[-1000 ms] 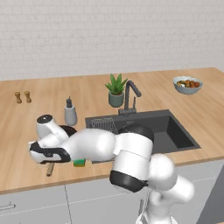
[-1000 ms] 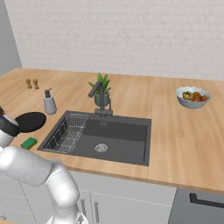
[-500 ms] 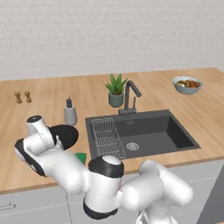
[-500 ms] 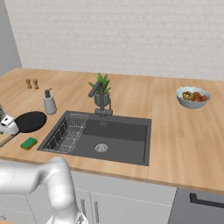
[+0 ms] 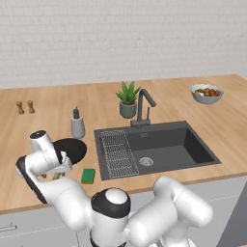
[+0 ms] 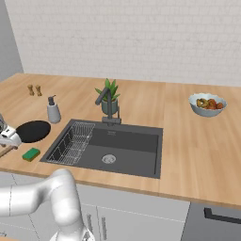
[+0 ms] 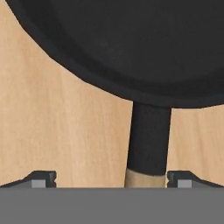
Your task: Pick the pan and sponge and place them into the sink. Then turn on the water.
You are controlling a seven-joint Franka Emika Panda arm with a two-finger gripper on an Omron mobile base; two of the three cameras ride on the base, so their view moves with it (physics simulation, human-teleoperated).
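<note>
Jaws spread wide astride the pan (image 7: 131, 48) handle (bare counter (image 7: 52, 131) either side), untouched.

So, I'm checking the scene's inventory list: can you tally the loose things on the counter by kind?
Pan: 1
Sponge: 1
Soap bottle: 1
Small shakers: 2
Potted plant: 1
Fruit bowl: 1
Total: 7

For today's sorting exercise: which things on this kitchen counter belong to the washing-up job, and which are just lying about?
Belong to the job:
pan
sponge
sink
faucet
gripper, open over the pan's handle

Just lying about:
soap bottle
potted plant
fruit bowl
two small shakers
</note>
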